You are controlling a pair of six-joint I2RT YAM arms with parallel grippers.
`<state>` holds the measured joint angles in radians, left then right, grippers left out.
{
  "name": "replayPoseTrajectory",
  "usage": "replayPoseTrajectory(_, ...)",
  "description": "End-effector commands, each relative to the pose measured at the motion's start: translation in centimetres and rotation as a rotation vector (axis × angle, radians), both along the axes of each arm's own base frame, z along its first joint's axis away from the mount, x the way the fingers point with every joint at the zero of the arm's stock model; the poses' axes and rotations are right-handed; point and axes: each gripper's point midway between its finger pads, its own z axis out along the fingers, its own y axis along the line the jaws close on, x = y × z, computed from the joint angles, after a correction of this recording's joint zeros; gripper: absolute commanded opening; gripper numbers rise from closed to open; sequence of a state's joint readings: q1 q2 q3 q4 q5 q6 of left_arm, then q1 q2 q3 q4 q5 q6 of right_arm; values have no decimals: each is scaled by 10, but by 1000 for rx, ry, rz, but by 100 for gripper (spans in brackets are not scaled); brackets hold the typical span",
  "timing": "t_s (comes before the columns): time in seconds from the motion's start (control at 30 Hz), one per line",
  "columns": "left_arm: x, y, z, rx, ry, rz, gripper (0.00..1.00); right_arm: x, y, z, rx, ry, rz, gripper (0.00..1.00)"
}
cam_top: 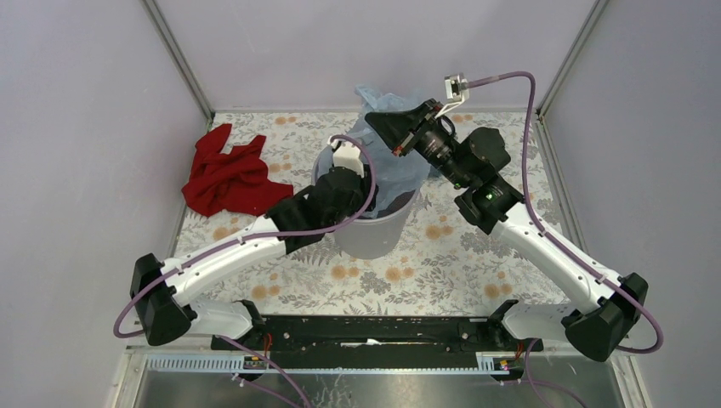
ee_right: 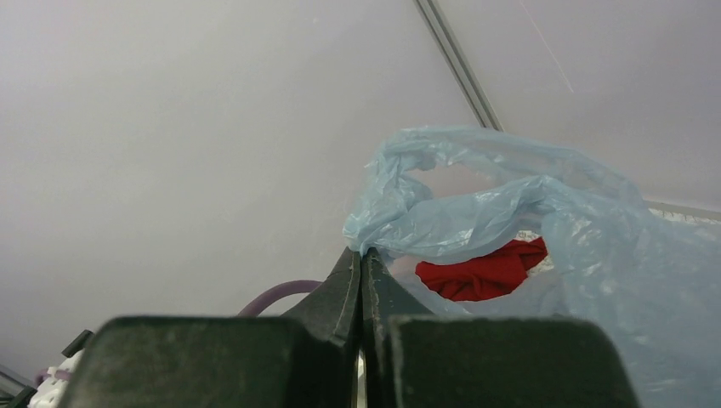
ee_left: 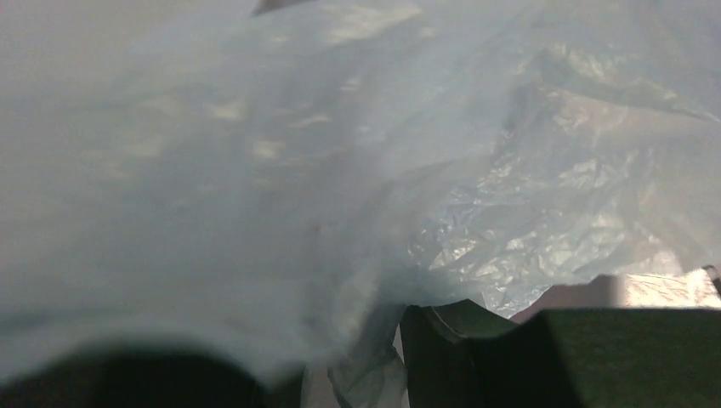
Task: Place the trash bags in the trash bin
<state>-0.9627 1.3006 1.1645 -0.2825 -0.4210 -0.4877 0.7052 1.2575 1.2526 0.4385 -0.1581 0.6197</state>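
Note:
The pale blue trash bag (cam_top: 400, 166) hangs partly inside the round light grey trash bin (cam_top: 370, 240) in the middle of the table, and its upper part is pulled up over the far rim. My right gripper (cam_top: 373, 118) is shut on the bag's top edge (ee_right: 510, 195), fingertips pressed together (ee_right: 363, 252), holding it above the bin. My left gripper (cam_top: 344, 187) reaches into the bin's mouth from the left. In the left wrist view the bag (ee_left: 340, 153) fills the frame. The gripper (ee_left: 340, 357) stands open with film draped over and between its fingers (ee_left: 476, 348).
A red cloth (cam_top: 228, 174) lies on the flowered table at the far left; it also shows through the bag's loop in the right wrist view (ee_right: 485, 270). Grey walls close the back and sides. Both arms crowd the bin.

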Motion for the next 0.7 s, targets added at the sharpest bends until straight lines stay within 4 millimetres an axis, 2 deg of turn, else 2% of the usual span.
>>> replayPoseTrajectory(0.0, 5, 27, -4, 14, -20, 117, 42, -9, -8, 10, 56, -5, -5, 0)
replayPoseTrajectory(0.17, -7, 19, -37, 55, 61, 52, 35, -3, -1, -30, -8, 60, 2, 0)
replayPoseTrajectory(0.23, -15, 14, -42, 54, 90, 0, 34, -4, 4, -48, -49, 83, 26, 0)
replayPoseTrajectory(0.27, -19, 11, -41, 48, 97, -29, 37, -5, 5, -55, -75, 88, 34, 0)
replayPoseTrajectory(0.37, -31, 7, -14, -23, 50, -116, 63, -5, 6, -60, -155, 83, 37, 0)
replayPoseTrajectory(0.4, -35, 6, -2, -45, 29, -146, 69, -5, 5, -60, -178, 73, 31, 0)
replayPoseTrajectory(0.57, -53, 12, 45, -90, -18, -227, 88, -2, -9, -53, -259, 45, -37, 0)
replayPoseTrajectory(0.67, -75, 16, 70, -149, -31, -313, 92, -10, -8, -48, -272, 36, -3, 0)
